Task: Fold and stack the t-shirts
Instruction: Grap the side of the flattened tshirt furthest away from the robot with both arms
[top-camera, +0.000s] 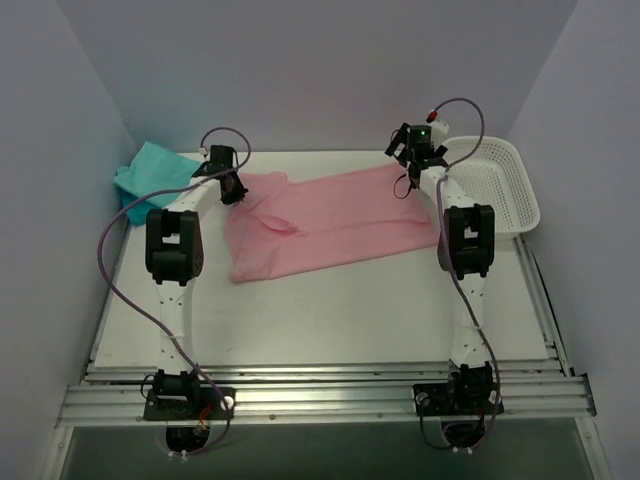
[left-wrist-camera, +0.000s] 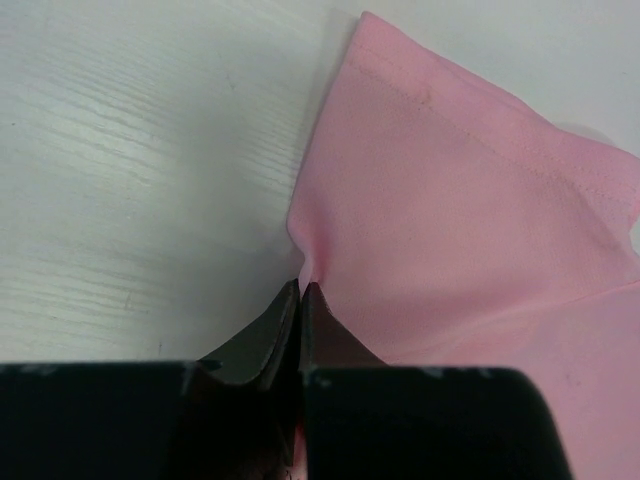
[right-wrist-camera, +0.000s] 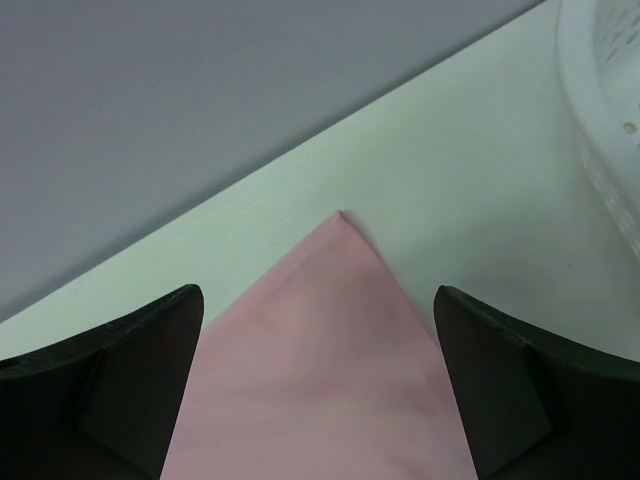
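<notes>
On the table (top-camera: 330, 310), a basket (top-camera: 520, 213) sits right, teal shirts (top-camera: 150, 172) left. Left claw (left-wrist-camera: 301, 288) pinches the pink shirt (top-camera: 340, 225); right claw (right-wrist-camera: 318, 295) hangs wide open.

Top view: I look down from above and behind the rig over the whole surface (top-camera: 330, 310). Left wrist: close, looking down past the left tool (left-wrist-camera: 301, 295) at the pink t-shirt (left-wrist-camera: 470, 230). Right wrist: close, tilted toward the back wall (right-wrist-camera: 200, 100); all views share that shirt.
</notes>
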